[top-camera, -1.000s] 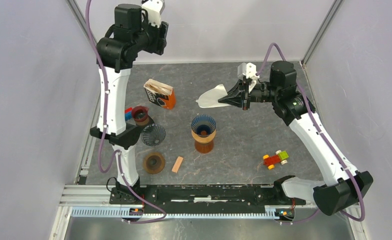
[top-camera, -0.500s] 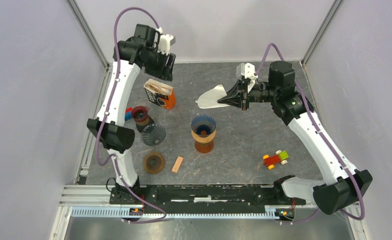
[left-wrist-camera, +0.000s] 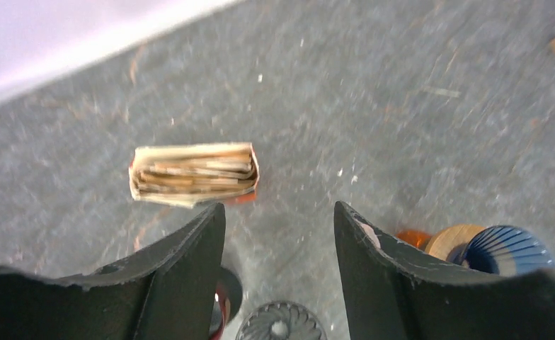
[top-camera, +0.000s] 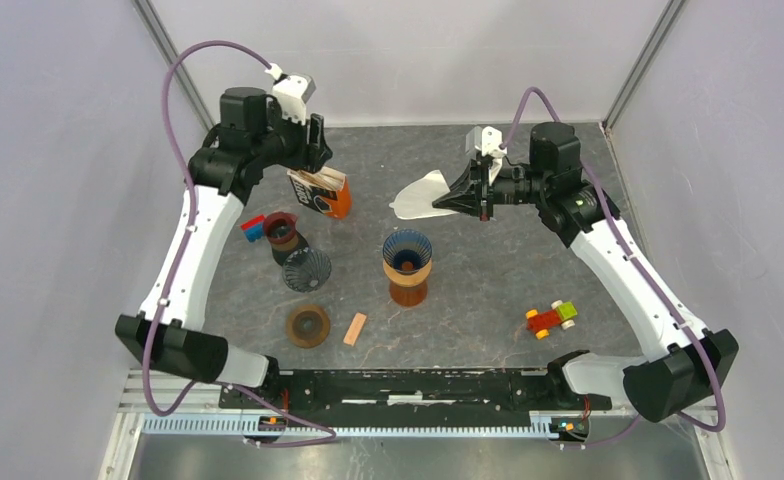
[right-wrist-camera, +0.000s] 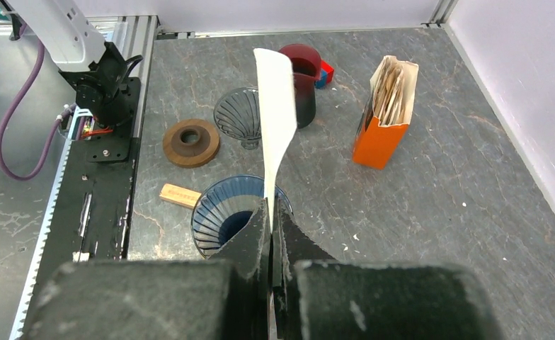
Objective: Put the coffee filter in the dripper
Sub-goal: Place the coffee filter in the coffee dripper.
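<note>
My right gripper (top-camera: 460,196) is shut on a white paper coffee filter (top-camera: 421,193) and holds it in the air behind the blue ribbed dripper (top-camera: 407,251), which stands on a wooden base. In the right wrist view the filter (right-wrist-camera: 275,113) sticks up edge-on from my closed fingers (right-wrist-camera: 270,212), with the blue dripper (right-wrist-camera: 225,212) just below them. My left gripper (top-camera: 313,150) is open and empty, above the orange box of filters (top-camera: 320,188). In the left wrist view that box (left-wrist-camera: 193,173) lies beyond my spread fingertips (left-wrist-camera: 214,219).
A dark red cup (top-camera: 282,229), a grey ribbed dripper (top-camera: 306,268), a brown wooden ring (top-camera: 308,325) and a small wooden block (top-camera: 355,328) sit at the left front. A red-and-blue block (top-camera: 253,227) lies beside the cup. A toy car (top-camera: 551,317) is at the right.
My left arm has swung down from high at the back, with its gripper now well above the orange filter box. My right gripper still holds the filter in nearly the same place.
</note>
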Controlling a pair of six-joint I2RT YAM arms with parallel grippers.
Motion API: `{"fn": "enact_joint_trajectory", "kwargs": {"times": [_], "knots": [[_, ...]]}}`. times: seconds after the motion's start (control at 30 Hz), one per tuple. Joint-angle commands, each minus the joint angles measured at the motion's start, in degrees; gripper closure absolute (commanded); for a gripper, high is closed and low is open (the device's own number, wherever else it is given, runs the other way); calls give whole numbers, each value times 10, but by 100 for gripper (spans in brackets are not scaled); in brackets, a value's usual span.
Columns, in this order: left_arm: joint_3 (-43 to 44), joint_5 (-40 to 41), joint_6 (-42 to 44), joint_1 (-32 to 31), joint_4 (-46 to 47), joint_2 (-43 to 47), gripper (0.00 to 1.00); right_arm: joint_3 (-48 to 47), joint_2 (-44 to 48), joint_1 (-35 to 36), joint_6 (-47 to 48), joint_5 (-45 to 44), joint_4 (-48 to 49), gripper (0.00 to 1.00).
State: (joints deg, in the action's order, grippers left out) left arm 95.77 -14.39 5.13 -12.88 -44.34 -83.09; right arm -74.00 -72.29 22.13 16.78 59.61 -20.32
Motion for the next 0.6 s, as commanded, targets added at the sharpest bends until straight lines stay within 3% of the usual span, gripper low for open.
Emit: {"fn": "enact_joint_trajectory", "kwargs": {"times": [0.0, 0.17, 0.27, 0.37, 0.57], "knots": [[-31, -37, -32, 0, 129, 46, 36, -15, 0, 2, 3, -9, 8, 100], [-47, -166, -12, 0, 147, 75, 36, -37, -16, 13, 8, -1, 0, 100], [-72, -304, 45, 0, 141, 109, 35, -38, -23, 21, 9, 26, 2, 100], [-50, -418, 140, -2, 41, 113, 34, -29, -24, 29, 33, 52, -8, 100], [-64, -471, 230, -32, -46, 130, 35, -16, -15, 38, 93, 118, -49, 100]]}}
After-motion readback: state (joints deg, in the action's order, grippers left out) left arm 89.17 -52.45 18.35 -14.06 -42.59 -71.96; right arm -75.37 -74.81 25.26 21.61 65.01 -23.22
